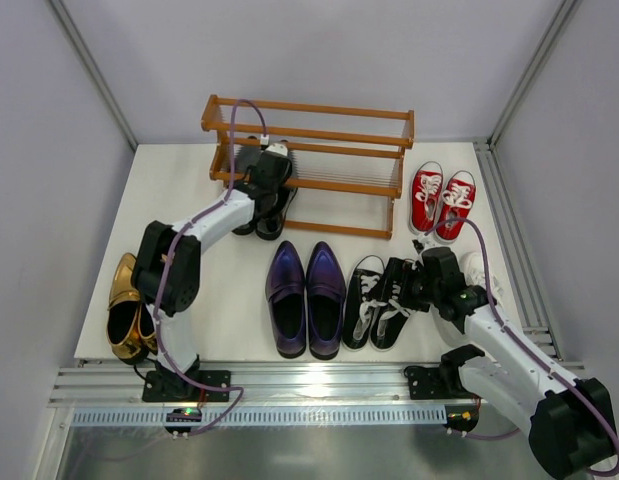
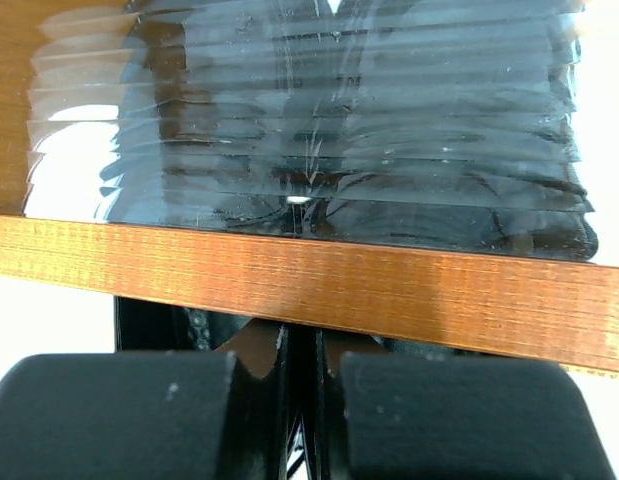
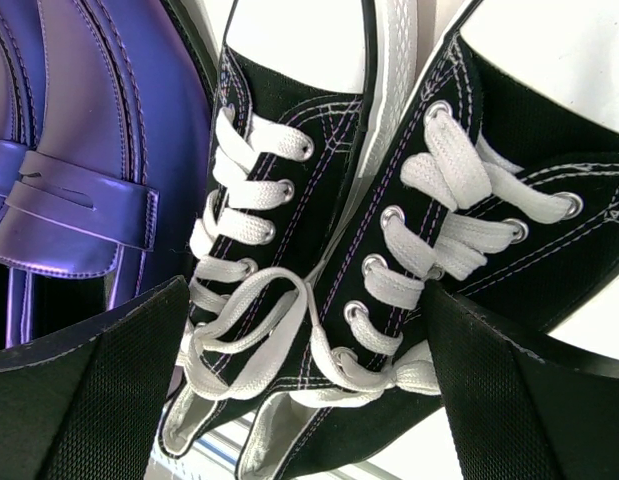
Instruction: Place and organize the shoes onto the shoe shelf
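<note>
The orange-brown shoe shelf (image 1: 319, 150) stands at the back. My left gripper (image 1: 272, 160) is at its left end, shut on the inner heel walls of the glossy black dress shoes (image 1: 269, 208), whose toes lie under the lower rails. In the left wrist view a wooden rail (image 2: 389, 285) crosses in front of the left gripper (image 2: 309, 400), with the black shoes (image 2: 339, 150) behind thin rails. My right gripper (image 1: 409, 285) is open and straddles the laced middle of the black-and-white sneakers (image 1: 374, 300). The right wrist view shows it (image 3: 309, 390) around the sneakers (image 3: 319, 250).
Purple loafers (image 1: 304, 298) lie left of the sneakers and show in the right wrist view (image 3: 79, 150). Gold loafers (image 1: 127, 310) sit at the table's left edge. Red sneakers (image 1: 441, 200) stand right of the shelf. White sneakers (image 1: 481, 270) are mostly hidden under my right arm.
</note>
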`<action>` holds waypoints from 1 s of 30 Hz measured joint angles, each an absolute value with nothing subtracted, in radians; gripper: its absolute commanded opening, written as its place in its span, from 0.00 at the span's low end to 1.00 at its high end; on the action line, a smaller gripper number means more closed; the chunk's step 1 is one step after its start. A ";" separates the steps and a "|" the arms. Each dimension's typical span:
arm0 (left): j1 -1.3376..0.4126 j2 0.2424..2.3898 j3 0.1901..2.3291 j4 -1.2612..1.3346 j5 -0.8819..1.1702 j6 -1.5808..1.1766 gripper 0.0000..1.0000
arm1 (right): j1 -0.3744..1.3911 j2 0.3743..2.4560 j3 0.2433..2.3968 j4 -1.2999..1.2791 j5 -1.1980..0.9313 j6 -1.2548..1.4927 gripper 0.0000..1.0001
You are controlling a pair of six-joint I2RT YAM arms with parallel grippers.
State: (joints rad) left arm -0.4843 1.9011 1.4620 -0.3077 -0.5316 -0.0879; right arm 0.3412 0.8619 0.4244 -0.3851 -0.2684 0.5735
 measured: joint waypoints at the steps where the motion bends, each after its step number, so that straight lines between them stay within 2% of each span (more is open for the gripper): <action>1: -0.483 1.903 1.462 -0.303 -0.531 -0.088 0.00 | 0.341 0.863 0.424 -0.384 -0.268 0.574 0.97; 9: -0.465 1.929 1.462 -0.266 -0.530 -0.097 0.00 | 0.341 0.872 0.418 -0.373 -0.268 0.575 0.97; 11: -0.461 1.933 1.462 -0.256 -0.530 -0.101 0.07 | 0.341 0.883 0.418 -0.368 -0.268 0.575 0.97; 12: -0.460 1.934 1.461 -0.252 -0.531 -0.101 0.16 | 0.341 0.886 0.418 -0.367 -0.268 0.575 0.97; 14: -0.458 1.934 1.460 -0.244 -0.540 -0.104 0.27 | 0.341 0.891 0.418 -0.364 -0.269 0.575 0.97; 15: -0.457 1.934 1.460 -0.237 -0.551 -0.106 0.38 | 0.341 0.891 0.418 -0.364 -0.269 0.575 0.98; 17: -0.453 1.933 1.460 -0.225 -0.570 -0.107 0.50 | 0.341 0.893 0.418 -0.363 -0.270 0.575 0.97; 18: -0.450 1.933 1.460 -0.217 -0.577 -0.112 0.59 | 0.341 0.893 0.418 -0.363 -0.270 0.575 0.97; 21: -0.443 1.927 1.457 -0.207 -0.593 -0.125 0.71 | 0.341 0.892 0.418 -0.363 -0.271 0.575 0.97; 30: -0.443 1.832 1.405 -0.192 -0.619 -0.136 0.84 | 0.341 0.867 0.418 -0.368 -0.273 0.574 0.97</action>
